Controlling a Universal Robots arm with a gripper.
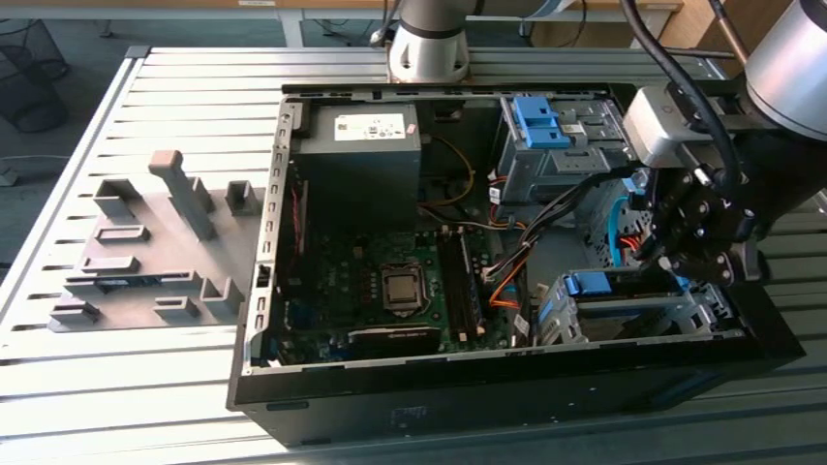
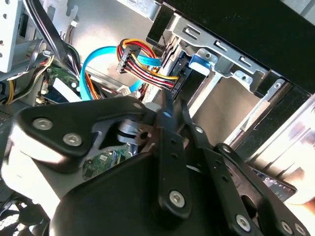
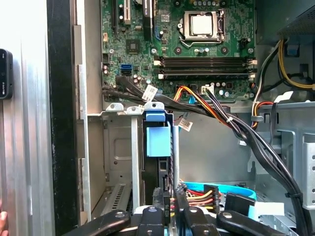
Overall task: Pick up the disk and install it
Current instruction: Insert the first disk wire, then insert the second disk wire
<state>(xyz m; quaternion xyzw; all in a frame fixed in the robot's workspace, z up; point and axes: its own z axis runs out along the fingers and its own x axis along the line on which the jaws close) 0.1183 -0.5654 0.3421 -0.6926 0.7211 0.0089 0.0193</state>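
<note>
The disk [image 1: 603, 284] stands on edge in its bright blue carrier inside the lower metal drive cage [image 1: 672, 315] at the open computer case's front corner, on the exterior view's right. In the first wrist view the disk's blue tab [image 3: 157, 140] shows in the cage slot, and in the second wrist view a blue corner of the disk [image 2: 199, 59] shows. My gripper [image 1: 665, 263] hangs just over the cage. Its fingers come together at the disk's near end, close to the cable plugs, so the gripper [image 2: 171, 104] [image 3: 167, 192] looks shut. I cannot tell whether it touches the disk.
A dark-grey power supply box [image 1: 362, 155] fills the case's far corner. A second cage with a blue carrier [image 1: 536, 121] sits behind. Bundled cables [image 3: 231, 123] and a light blue cable [image 2: 86, 69] cross beside the slot. Grey fixture blocks [image 1: 142, 242] lie on the slatted table.
</note>
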